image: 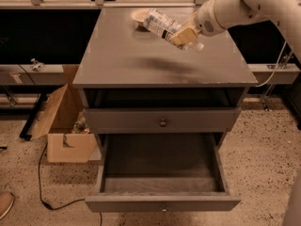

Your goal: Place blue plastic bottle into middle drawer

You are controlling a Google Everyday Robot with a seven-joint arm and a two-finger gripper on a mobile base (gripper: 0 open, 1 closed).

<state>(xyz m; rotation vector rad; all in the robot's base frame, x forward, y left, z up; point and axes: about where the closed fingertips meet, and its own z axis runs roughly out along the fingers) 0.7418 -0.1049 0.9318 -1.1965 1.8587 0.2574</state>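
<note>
The blue plastic bottle point(162, 26) is clear with a white-and-blue label. It hangs tilted in the air above the back right of the cabinet top point(141, 62) and casts a shadow there. My gripper point(185, 35) is shut on the bottle's lower right end, and the white arm reaches in from the upper right. The middle drawer point(162, 203) is pulled wide open at the bottom of the cabinet. Its deep grey tray holds nothing and lies well below and in front of the bottle.
A shallow cream bowl point(139, 16) sits at the back of the cabinet top, just behind the bottle. A closed grey drawer with a brass knob point(163, 123) lies above the open one. An open cardboard box point(63, 126) and a cable lie on the floor at the left.
</note>
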